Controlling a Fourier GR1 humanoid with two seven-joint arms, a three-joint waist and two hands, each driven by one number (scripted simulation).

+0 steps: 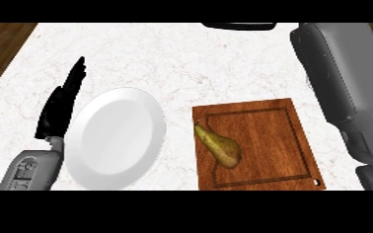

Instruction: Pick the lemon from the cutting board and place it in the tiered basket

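The left hand rests open at the left, fingers straight, just beside a white plate on the marbled surface. The right forearm runs off the right edge, its hand out of view. A yellow-green, pear-shaped fruit lies on the cutting board, whose lower edge is cut off. A dark object at the top cannot be identified.

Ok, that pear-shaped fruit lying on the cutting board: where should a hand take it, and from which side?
Probably around the fruit's wide lower body, coming from above. It lies flat on the cutting board with its narrow stem end toward the far left, so fingers could close across the wider part. The left hand rests open beside the plate.
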